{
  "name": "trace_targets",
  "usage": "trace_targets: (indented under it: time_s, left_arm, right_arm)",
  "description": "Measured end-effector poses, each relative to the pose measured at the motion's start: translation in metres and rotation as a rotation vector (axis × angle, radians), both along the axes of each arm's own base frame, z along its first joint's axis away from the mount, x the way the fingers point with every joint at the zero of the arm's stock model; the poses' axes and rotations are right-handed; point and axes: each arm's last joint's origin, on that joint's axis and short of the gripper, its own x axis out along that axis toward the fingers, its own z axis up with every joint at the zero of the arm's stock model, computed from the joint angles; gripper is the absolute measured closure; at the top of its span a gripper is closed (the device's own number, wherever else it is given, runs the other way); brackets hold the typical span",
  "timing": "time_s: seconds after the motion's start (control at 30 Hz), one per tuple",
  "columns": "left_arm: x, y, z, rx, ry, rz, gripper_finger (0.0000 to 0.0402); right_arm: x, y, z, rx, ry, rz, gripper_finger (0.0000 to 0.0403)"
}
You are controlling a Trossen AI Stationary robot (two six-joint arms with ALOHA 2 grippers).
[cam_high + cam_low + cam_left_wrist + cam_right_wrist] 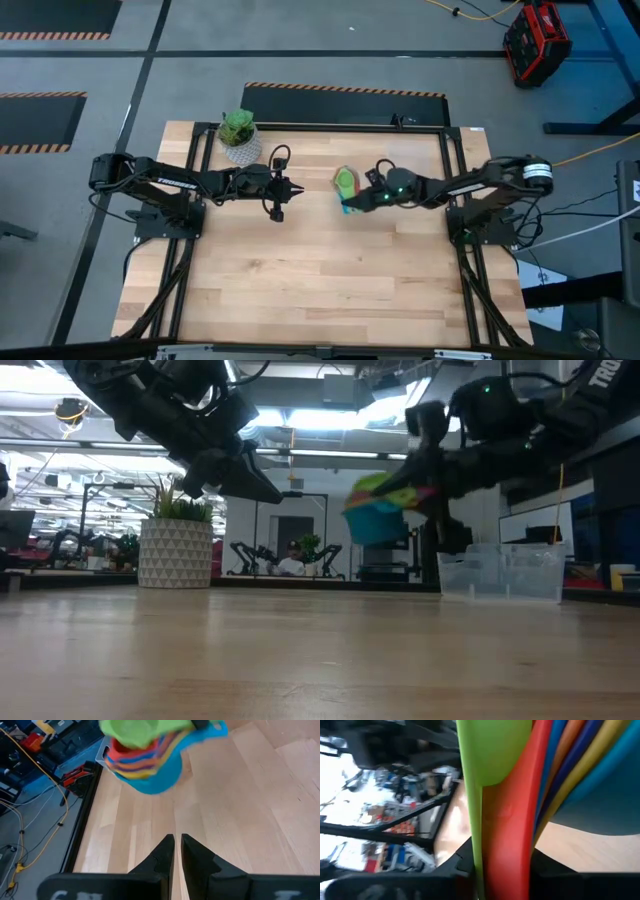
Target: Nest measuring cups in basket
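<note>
My right gripper [352, 200] clamped the handles of the nested measuring cups [385, 512], green topmost, lifted clear of the table [320, 280]. The basket [502, 572] sat behind that gripper, on the table. My left gripper [279, 196], fingers pinched together and empty, faced the stack. I could read no lettering on the cups.

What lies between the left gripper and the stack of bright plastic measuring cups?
Only bare wooden table shows between the left gripper and the stack of bright plastic measuring cups, in the left wrist view.

Potted plant [240, 135] on wooden table [320, 280].
</note>
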Motion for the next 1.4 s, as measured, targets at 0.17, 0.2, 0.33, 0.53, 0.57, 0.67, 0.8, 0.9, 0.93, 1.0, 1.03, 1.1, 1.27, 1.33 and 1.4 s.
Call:
trace_targets:
  time_s: [0.17,0.2,0.33,0.53,0.57,0.67,0.8,0.9,0.93,1.0,1.03,1.1,1.27,1.33,1.4]
  left_arm:
    - [0.000,0.000,0.000,0.000,0.000,0.000,0.0374]
    - [0.000,0.000,0.000,0.000,0.000,0.000,0.0374]
    - [0.000,0.000,0.000,0.000,0.000,0.000,0.0374]
    - [0.000,0.000,0.000,0.000,-0.001,0.000,0.0374]
    - [0.000,0.000,0.000,0.000,0.000,0.000,0.0374]
    - [0.000,0.000,0.000,0.000,0.000,0.000,0.0374]
    - [0.000,0.000,0.000,0.000,-0.001,0.000,0.0374]
    - [0.000,0.000,0.000,0.000,0.000,0.000,0.0374]
    - [0.000,0.000,0.000,0.000,-0.001,0.000,0.0374]
    - [0.000,0.000,0.000,0.000,-0.001,0.000,0.0374]
    - [0.000,0.000,0.000,0.000,-0.001,0.000,0.0374]
    - [0.000,0.000,0.000,0.000,-0.001,0.000,0.0374]
    - [0.000,0.000,0.000,0.000,-0.001,0.000,0.0374]
    - [0.000,0.000,0.000,0.000,0.000,0.000,0.0374]
    - [0.000,0.000,0.000,0.000,-0.001,0.000,0.0374]
  right_arm:
    - [-0.014,-0.009,0.023,-0.012,-0.040,0.017,0.0325]
    - [-0.018,-0.011,0.028,-0.013,-0.042,0.014,0.0325]
    - [-0.035,-0.016,0.045,-0.030,-0.039,-0.012,0.0325]
    - [-0.068,-0.024,0.069,-0.043,-0.049,-0.055,0.0325]
    - [-0.075,-0.025,0.072,-0.048,-0.047,-0.059,0.0325]
    - [-0.093,-0.028,0.077,-0.039,-0.026,-0.086,0.0325]
    - [-0.114,-0.033,0.076,-0.030,0.048,-0.152,0.0325]
    - [-0.126,-0.038,0.073,-0.025,0.095,-0.175,0.0325]
    - [-0.128,-0.041,0.072,-0.024,0.104,-0.177,0.0325]
    - [-0.132,-0.046,0.070,-0.013,0.113,-0.184,0.0325]
    - [-0.133,-0.049,0.070,-0.011,0.114,-0.186,0.0325]
    - [-0.136,-0.055,0.068,-0.008,0.114,-0.183,0.0325]
    - [-0.145,-0.065,0.057,0.038,0.188,-0.184,0.0325]
    - [-0.149,-0.068,0.051,0.064,0.230,-0.187,0.0325]
    - [-0.151,-0.071,0.048,0.078,0.243,-0.184,0.0325]
